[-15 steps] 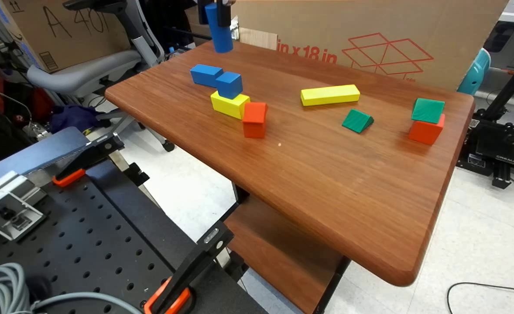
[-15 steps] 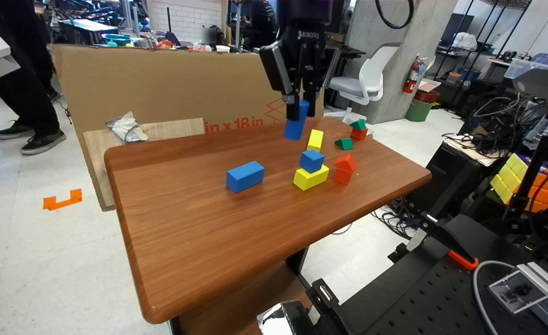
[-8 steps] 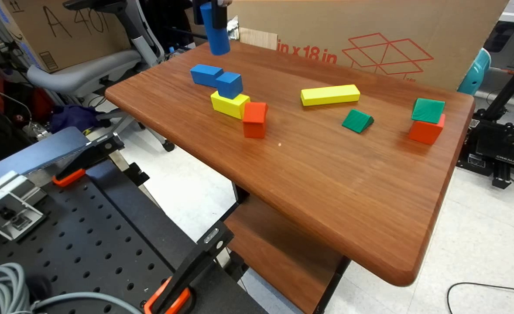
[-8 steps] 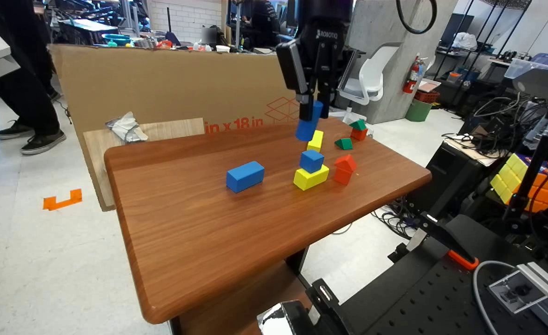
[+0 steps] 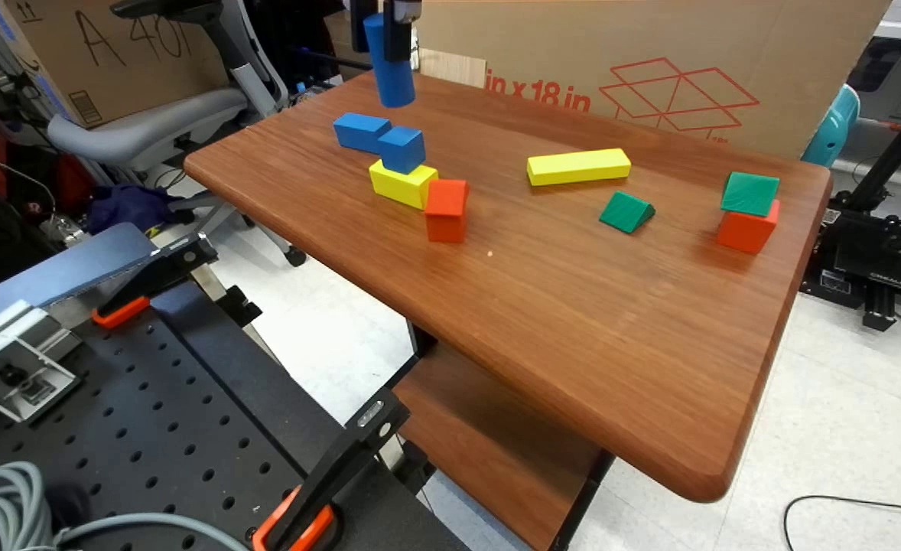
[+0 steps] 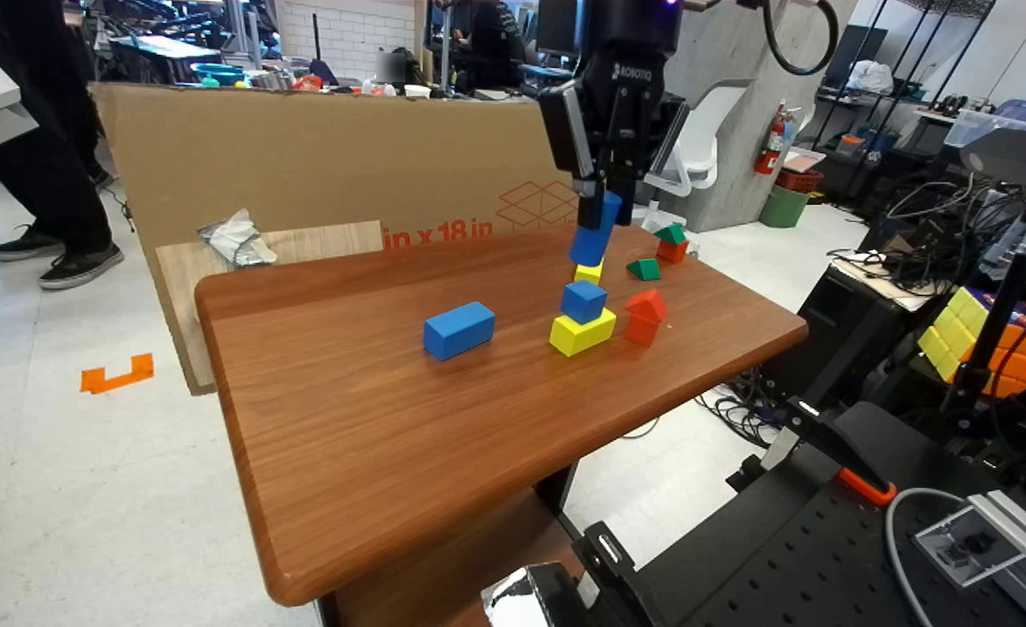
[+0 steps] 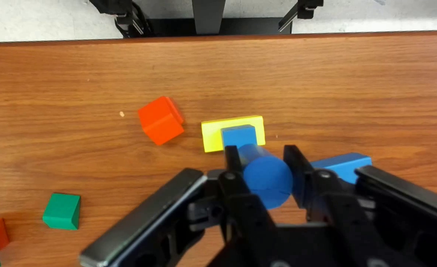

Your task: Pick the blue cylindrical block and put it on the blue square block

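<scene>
My gripper (image 5: 378, 55) is shut on the tall blue cylindrical block (image 5: 391, 76) and holds it in the air, a little tilted. In the wrist view, the fingers (image 7: 234, 160) press on both sides of the cylinder (image 7: 267, 180). The blue square block (image 6: 583, 301) sits on a low yellow block (image 6: 583, 334). In an exterior view, the cylinder (image 6: 594, 235) hangs above and behind the square block, apart from it. In the wrist view, the cylinder and a finger hide the near part of the square block (image 7: 239, 135).
A wider blue block (image 6: 459, 331) lies on the table near the stack. A red block pair (image 5: 447, 210) stands close beside the yellow block. A long yellow block (image 5: 579, 167), a green wedge (image 5: 627, 212) and a green-on-red stack (image 5: 749, 218) lie farther along the table. A cardboard sheet (image 5: 611, 61) stands behind.
My gripper has carried the cylinder sideways along the table, rightward in an exterior view, and slightly lower. It stays gripped. The blocks on the table have not moved.
</scene>
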Controlling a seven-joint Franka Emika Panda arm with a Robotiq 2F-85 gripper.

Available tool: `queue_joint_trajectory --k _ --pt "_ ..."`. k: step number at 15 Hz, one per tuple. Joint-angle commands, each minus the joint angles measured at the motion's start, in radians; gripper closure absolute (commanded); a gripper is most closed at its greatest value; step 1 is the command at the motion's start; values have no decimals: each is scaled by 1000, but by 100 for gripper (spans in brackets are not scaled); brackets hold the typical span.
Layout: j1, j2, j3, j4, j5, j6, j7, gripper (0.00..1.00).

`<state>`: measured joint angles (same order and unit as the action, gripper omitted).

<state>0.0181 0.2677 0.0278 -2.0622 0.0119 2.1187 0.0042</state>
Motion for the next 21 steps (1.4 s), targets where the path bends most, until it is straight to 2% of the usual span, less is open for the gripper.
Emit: queue_joint_trajectory --k 1,21 --pt "-7 -15 -4 -24 18 15 -3 92" --pt "0 73 -19 28 -4 25 62 92"
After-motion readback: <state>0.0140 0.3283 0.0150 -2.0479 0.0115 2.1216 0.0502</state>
